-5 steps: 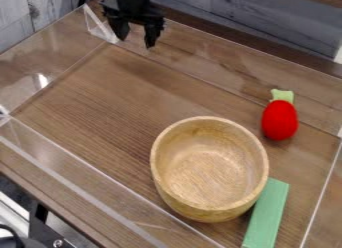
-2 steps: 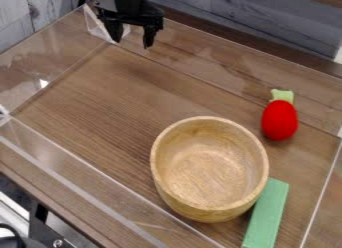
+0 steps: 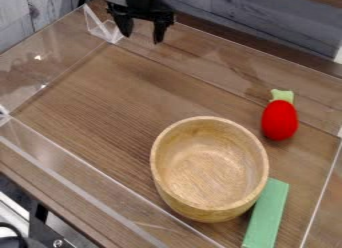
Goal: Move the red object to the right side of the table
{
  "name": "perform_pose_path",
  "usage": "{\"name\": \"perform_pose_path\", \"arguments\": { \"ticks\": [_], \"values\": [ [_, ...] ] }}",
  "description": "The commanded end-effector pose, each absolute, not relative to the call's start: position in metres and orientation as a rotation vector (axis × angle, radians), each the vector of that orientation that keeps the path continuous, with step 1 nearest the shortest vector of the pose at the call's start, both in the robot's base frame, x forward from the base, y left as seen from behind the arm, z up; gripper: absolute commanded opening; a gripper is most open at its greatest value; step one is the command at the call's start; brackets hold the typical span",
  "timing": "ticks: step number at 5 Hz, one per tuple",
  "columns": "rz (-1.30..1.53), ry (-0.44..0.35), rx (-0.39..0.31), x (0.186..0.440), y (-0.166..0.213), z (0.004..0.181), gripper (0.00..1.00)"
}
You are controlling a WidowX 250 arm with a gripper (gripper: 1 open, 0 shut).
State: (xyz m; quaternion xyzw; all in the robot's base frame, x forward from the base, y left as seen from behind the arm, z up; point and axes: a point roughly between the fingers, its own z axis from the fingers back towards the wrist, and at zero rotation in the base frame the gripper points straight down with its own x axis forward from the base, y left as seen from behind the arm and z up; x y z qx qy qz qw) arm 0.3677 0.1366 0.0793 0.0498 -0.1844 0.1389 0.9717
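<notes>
The red object (image 3: 279, 119), a small strawberry-shaped toy with a green tip, lies on the brown wood-grain table (image 3: 147, 97) near its right wall. My gripper (image 3: 142, 30) hangs over the far left part of the table, well away from the red toy. Its two dark fingers stand apart and open, with nothing between them.
A round light wooden bowl (image 3: 210, 168) sits at the front centre. A flat green block (image 3: 267, 215) lies just right of the bowl at the front edge. Low clear acrylic walls (image 3: 54, 57) ring the tabletop.
The gripper has shifted slightly to the right and a little higher in the picture. The red toy, bowl and green block have not moved.
</notes>
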Motion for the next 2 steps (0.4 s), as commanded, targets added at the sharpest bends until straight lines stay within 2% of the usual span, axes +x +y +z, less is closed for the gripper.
{"name": "perform_pose_path", "arguments": {
  "ticks": [1, 2],
  "values": [
    [0.191, -0.465, 0.105, 0.372, 0.150, 0.109, 1.00],
    [0.168, -0.468, 0.108, 0.373, 0.169, 0.114, 0.00]
  ]
}}
